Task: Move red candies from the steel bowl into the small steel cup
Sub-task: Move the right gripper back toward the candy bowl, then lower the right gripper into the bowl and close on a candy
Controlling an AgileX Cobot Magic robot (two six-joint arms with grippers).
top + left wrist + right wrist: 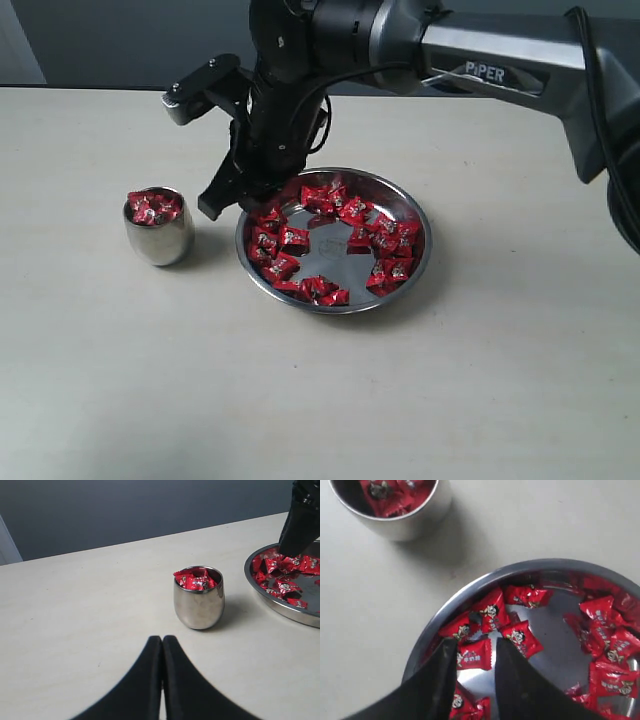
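The pale tabletop [480, 400] carries only two vessels, with a dark grey wall [100, 40] behind it. The black and grey arm [400, 40], marked PIPER, reaches in from the right with a black cable [600, 100] running along it. In the exterior view its bulk hides the far left part of the bowl's rim. Nothing lies on the strip of tabletop between the two vessels.

The bowl [420, 250] sits near the middle of the tabletop. The cup [160, 235] stands upright just beside it on the left, apart from it. Red candies [385, 235] lie scattered around the bowl's floor, mostly near the rim, leaving the centre bare. More of them fill the cup to the brim.

The right tool [240, 195] is above the bowl at the side nearest the cup. In the right wrist view its fingers [440, 680] are spread, and one candy [472, 655] lies flat on the steel below them. The pads do not touch its wrapper. Other candies crowd below the tips.

The left tool [161, 640], seen only in the left wrist view, has its fingers pressed together with nothing between them. It points toward the cup, which stands a little way beyond the tips.
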